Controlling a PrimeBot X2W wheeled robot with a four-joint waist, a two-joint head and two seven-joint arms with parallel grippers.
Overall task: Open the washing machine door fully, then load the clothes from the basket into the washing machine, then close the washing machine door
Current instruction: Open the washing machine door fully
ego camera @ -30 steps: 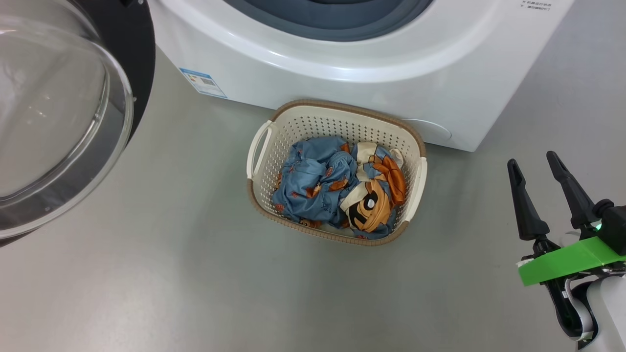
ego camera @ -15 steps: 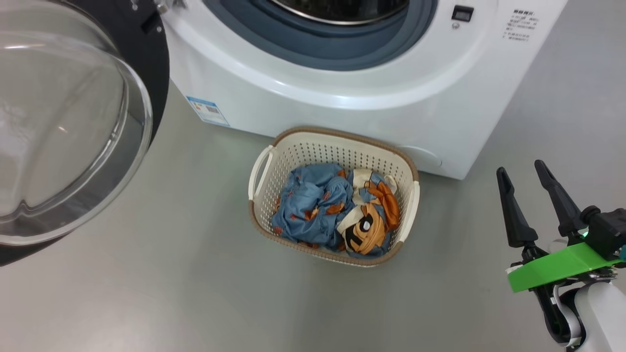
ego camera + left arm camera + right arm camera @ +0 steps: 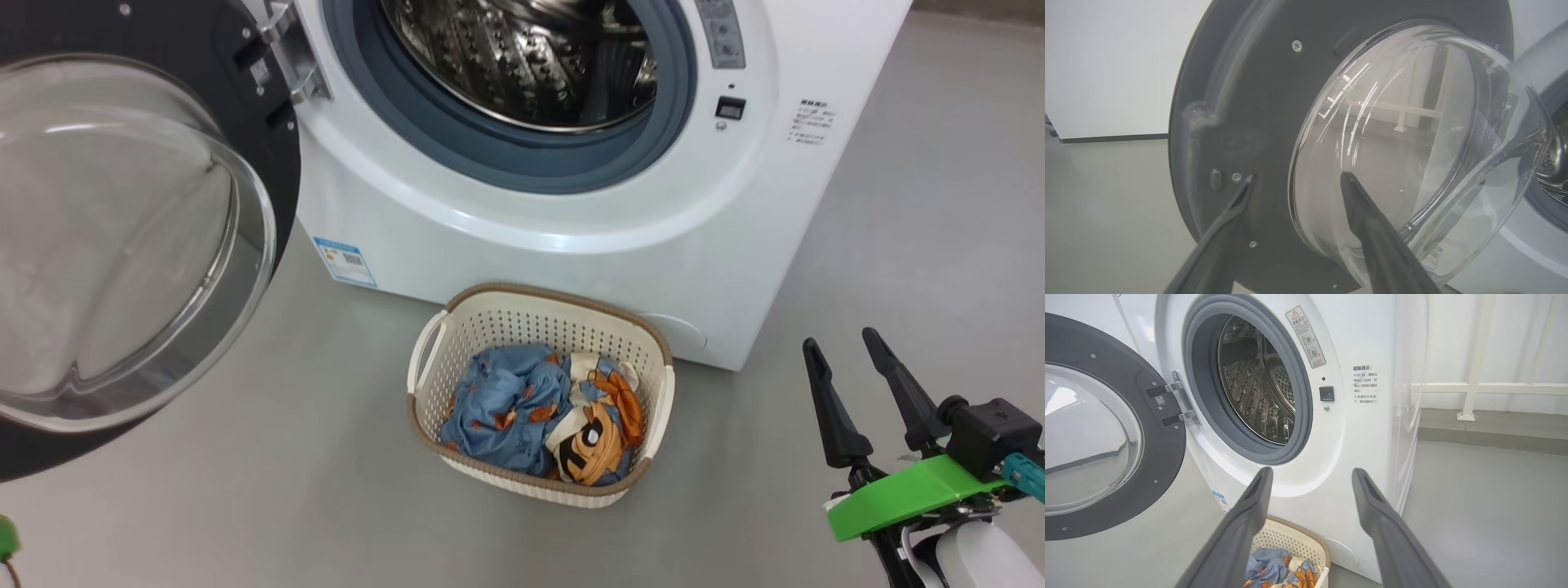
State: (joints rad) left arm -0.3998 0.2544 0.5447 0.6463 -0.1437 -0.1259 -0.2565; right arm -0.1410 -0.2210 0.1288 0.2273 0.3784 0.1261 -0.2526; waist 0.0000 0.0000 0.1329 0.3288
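While the washing machine door (image 3: 131,237) stands swung wide open at nine o'clock in the head view, its clear glass bowl bulges toward the camera. Its black ring hangs from a metal hinge (image 3: 286,49) at about eleven o'clock. In the left wrist view the left gripper (image 3: 1298,175) points at the inner face of that door. Its two dark fingers are spread apart with nothing between them, and I cannot tell whether either tip touches the door.

Moving right, a blue label (image 3: 345,261) sits at the lower front corner of the white washing machine (image 3: 571,245), which takes up twelve o'clock. Its steel drum (image 3: 531,57) is exposed inside the grey gasket (image 3: 490,155).

At six o'clock the basket (image 3: 539,292) rests on the grey floor (image 3: 245,490), just in front of the machine's base. Both clothes lie crumpled inside it. The light blue garment (image 3: 498,404) is on the nine o'clock side and the cream and orange garment (image 3: 596,437) on the three o'clock side, the two pressed together.

At four o'clock the right gripper (image 3: 839,339) hangs well apart from the basket, fingers parted and empty.
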